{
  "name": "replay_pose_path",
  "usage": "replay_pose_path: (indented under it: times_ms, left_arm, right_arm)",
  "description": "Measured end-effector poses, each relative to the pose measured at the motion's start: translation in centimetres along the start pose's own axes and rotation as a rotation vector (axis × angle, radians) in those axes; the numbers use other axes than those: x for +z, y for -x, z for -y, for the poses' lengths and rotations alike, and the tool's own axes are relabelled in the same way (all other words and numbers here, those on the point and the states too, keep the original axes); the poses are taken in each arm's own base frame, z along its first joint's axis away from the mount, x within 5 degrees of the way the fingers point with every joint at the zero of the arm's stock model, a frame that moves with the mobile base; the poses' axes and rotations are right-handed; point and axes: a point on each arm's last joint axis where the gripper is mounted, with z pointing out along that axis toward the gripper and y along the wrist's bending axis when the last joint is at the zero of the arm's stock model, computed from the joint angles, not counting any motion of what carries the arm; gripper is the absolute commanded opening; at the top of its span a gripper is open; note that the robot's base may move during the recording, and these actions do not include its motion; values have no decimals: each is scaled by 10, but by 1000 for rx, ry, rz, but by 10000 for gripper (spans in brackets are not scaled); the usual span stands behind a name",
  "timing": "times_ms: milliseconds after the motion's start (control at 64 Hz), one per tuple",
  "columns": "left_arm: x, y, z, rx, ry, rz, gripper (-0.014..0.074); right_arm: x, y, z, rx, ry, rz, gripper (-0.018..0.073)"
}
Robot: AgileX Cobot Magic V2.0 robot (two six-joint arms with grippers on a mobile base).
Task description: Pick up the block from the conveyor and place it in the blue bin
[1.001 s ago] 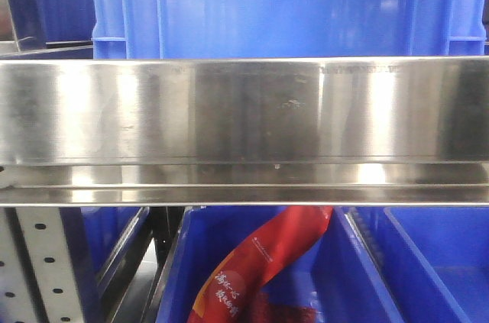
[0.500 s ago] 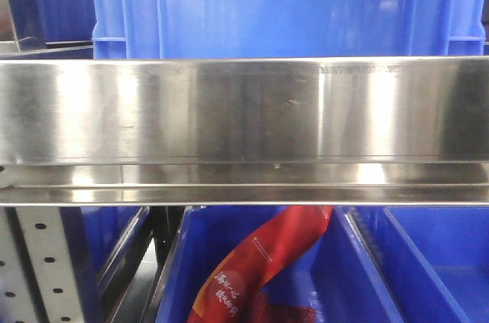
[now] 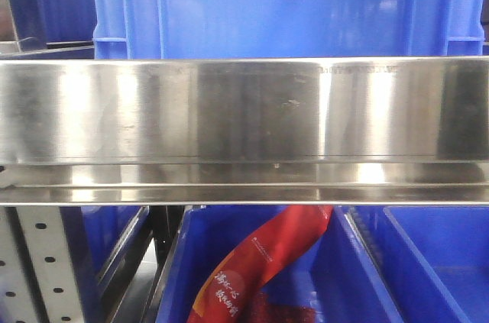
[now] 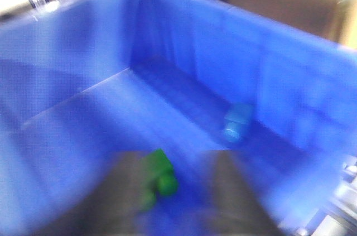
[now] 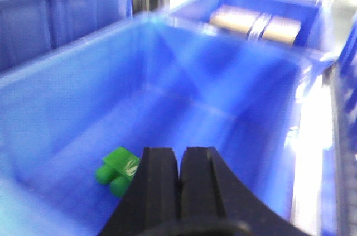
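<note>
Two wrist cameras are looking down into a blue bin (image 5: 72,91), both blurred. In the right wrist view the right gripper (image 5: 179,183) is hanging over the bin floor with its two black fingers (image 5: 159,183) pressed together and nothing between them; a green piece (image 5: 118,170) is lying on the floor just left of those fingers. In the left wrist view the left gripper (image 4: 184,191) is showing as two dark smeared fingers (image 4: 234,197) standing apart with an empty gap between them. The same green piece (image 4: 157,176) is sitting on the floor near the left one. Farther in, close to the far wall of the bin (image 4: 234,52), the block (image 4: 237,120) is lying on the floor, looking light blue through the blur. The front view is showing a wide steel rail (image 3: 244,128) across the middle, a blue crate (image 3: 283,6) behind it, and a red packet (image 3: 260,262) leaning inside a lower blue tub (image 3: 367,277). Neither the belt nor either arm is appearing in that view.
</note>
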Motion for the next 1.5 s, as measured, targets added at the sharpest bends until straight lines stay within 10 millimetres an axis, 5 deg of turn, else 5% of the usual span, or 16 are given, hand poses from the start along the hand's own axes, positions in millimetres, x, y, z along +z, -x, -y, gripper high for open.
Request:
replay_pose_path:
  times_ms: [203,422,766,969,1501]
  left_arm:
    - [-55,-20,5,2,5,44,-111]
    - [-95,-68,12,-2,24,146,-111]
    - [-112,-160,20,-73,57,407,-111]
    - [-108,-187,22,-109,68,457,-111]
    - [-109,-186,21,-113,73,484,-111]
  right_arm:
    - [-53,-35,-2,0,-4,89,-160]
    - [-89,-90,-4,0,-6,129,-160]
    - [-105,-155,-6,0,-8,141,-160]
    - [-103,-160,-6,0,-9,154,-160]
    - [-103,-158,-6,0,-9,169,-162]
